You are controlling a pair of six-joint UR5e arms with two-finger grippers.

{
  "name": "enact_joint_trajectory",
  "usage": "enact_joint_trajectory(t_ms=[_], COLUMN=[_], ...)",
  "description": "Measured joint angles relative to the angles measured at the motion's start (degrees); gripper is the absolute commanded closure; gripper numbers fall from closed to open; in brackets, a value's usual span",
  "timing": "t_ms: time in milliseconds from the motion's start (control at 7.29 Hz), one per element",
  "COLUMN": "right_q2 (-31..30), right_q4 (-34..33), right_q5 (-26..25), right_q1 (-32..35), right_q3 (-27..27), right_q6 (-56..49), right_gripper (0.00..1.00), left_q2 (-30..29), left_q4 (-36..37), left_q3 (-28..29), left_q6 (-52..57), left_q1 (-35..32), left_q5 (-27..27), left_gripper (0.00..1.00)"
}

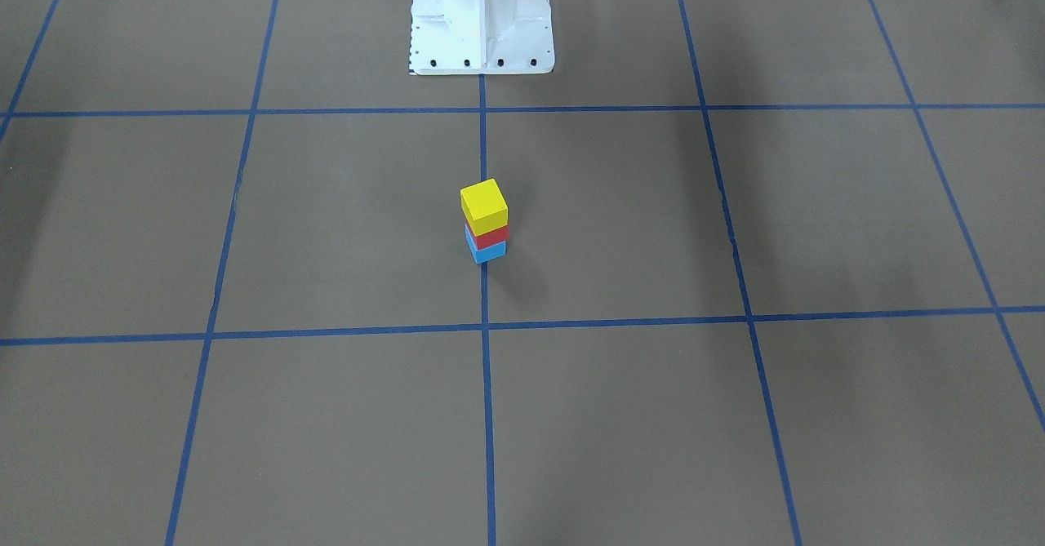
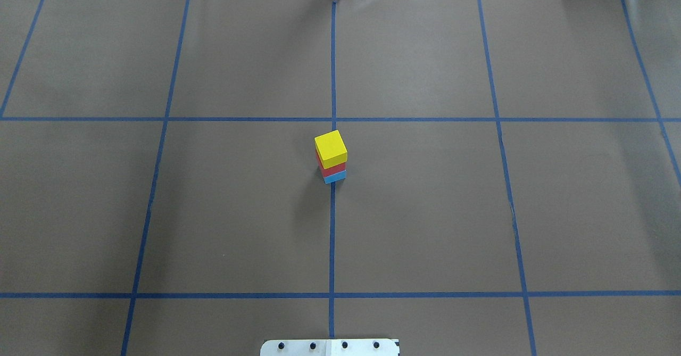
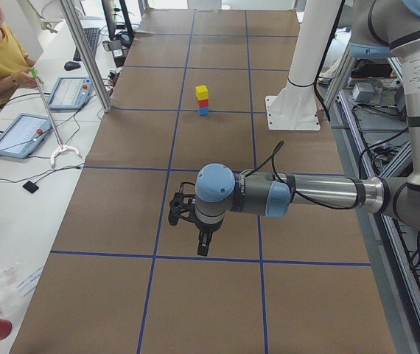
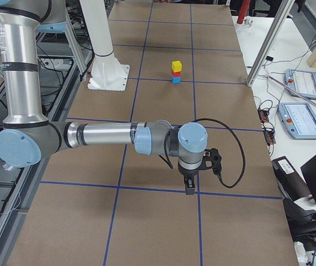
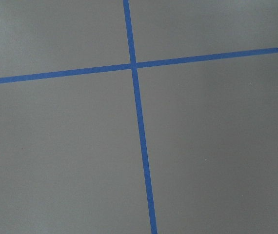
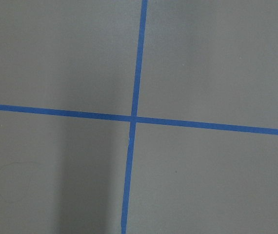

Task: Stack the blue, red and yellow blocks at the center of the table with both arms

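Stack (image 1: pixel 485 221) stands yellow over red over blue.

Our left arm (image 3: pixel 320 193) is stretched out level, forearm straight, with the blue-capped wrist (image 3: pixel 216 193) at its end. The left gripper (image 3: pixel 203 248) hangs straight below that wrist, fingers pointing down. Over to our right arm (image 4: pixel 100 134), and it mirrors the pose: upper arm upright, elbow bent square, forearm level. The right gripper (image 4: pixel 190 188) points down just under its own wrist (image 4: pixel 192 141). We see both grippers from the side only, so we cannot tell whether either pair of jaws is apart or together.
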Motion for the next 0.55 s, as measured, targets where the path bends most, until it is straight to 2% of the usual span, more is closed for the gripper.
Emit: enact_joint_trajectory(t_ms=[549], right_q2=[0.02], right_q4=[0.00], right_q5=[0.01], right_q1=[0.00], right_q3=[0.04], right_q6=[-0.01], right_gripper=[0.00], left_q2=[0.32], left_q4=[0.00], left_q3=[0.22], left_q6=[0.02], left_q1=[0.00], left_q5=[0.00], left_gripper=[0.00])
